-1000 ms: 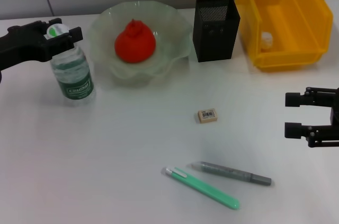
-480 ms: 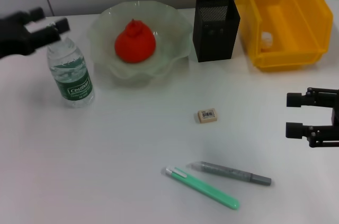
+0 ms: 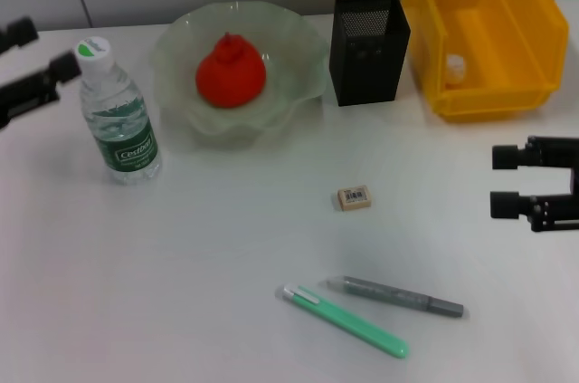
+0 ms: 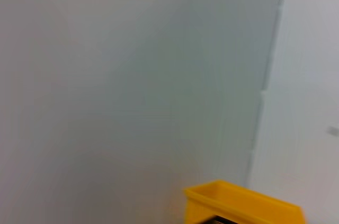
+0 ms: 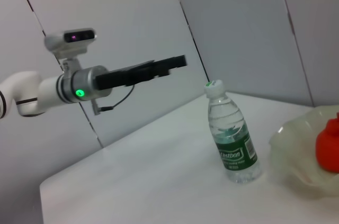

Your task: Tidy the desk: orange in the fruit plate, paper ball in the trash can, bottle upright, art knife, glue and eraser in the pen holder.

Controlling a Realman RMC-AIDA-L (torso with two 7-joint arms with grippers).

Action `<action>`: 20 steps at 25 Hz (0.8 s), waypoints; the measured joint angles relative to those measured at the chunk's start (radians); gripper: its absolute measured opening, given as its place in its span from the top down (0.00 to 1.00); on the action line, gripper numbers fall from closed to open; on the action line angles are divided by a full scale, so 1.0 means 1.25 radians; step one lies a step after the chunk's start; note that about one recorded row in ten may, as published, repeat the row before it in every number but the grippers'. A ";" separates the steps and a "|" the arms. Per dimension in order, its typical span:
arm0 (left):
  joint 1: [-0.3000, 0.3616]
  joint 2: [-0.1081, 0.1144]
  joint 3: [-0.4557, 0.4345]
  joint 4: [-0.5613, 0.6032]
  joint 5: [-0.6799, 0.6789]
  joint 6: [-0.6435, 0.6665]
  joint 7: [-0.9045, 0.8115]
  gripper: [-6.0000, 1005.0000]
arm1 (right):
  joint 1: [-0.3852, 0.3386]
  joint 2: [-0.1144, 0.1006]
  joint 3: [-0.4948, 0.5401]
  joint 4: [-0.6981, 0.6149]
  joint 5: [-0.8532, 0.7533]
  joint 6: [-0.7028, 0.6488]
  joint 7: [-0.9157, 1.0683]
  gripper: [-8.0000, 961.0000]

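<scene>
Take the pen holder (image 3: 367,48) as your reference: the black mesh box stands upright at the back of the desk, and the three items still owed to it lie loose on your side of it. The eraser (image 3: 354,197) sits nearest, straight in front of the holder; the green art knife (image 3: 346,321) and the grey glue (image 3: 396,296) lie flat and roughly parallel, farther toward you. The orange (image 3: 231,72) sits in the fruit plate (image 3: 298,48) just beside the holder, so that step looks finished. Beyond the plate from the holder the bottle (image 3: 118,117) stands upright on its base with its cap up. Your left gripper (image 3: 27,64) hangs past the bottle, well apart from the holder, its fingers spread wide with nothing between them and clear of the cap, which suggests the bottle has been let go. On the holder's other side the yellow trash can (image 3: 488,30) has a small pale lump, likely the paper ball (image 3: 455,66), against its inner wall. Your right gripper (image 3: 509,181) waits in front of the can with its jaws apart and empty, well placed to reach for the eraser.
</scene>
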 joint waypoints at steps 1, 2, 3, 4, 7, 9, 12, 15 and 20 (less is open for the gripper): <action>0.007 0.005 0.002 -0.005 0.002 0.032 0.006 0.14 | 0.006 0.000 0.000 -0.014 -0.004 -0.003 0.017 0.20; 0.013 0.009 0.004 -0.010 0.003 0.056 0.012 0.14 | 0.012 0.000 -0.001 -0.030 -0.010 -0.004 0.033 0.20; 0.020 0.013 0.007 -0.017 0.004 0.086 0.022 0.14 | 0.018 0.001 -0.001 -0.052 -0.019 -0.005 0.051 0.20; 0.028 0.018 0.009 -0.031 0.005 0.126 0.039 0.14 | 0.027 0.004 -0.006 -0.081 -0.032 -0.005 0.075 0.20; 0.043 0.031 0.009 -0.077 0.014 0.215 0.085 0.14 | 0.052 0.005 -0.040 -0.156 -0.062 -0.005 0.142 0.20; 0.052 0.036 0.009 -0.102 0.033 0.247 0.109 0.14 | 0.077 0.000 -0.087 -0.201 -0.081 -0.005 0.212 0.20; 0.061 0.039 0.010 -0.144 0.072 0.273 0.154 0.14 | 0.131 -0.013 -0.162 -0.235 -0.128 -0.005 0.320 0.20; 0.063 0.039 0.009 -0.173 0.119 0.281 0.186 0.14 | 0.210 -0.026 -0.257 -0.234 -0.195 -0.005 0.432 0.20; 0.064 0.034 0.005 -0.185 0.178 0.283 0.220 0.14 | 0.352 -0.018 -0.375 -0.178 -0.333 0.005 0.579 0.20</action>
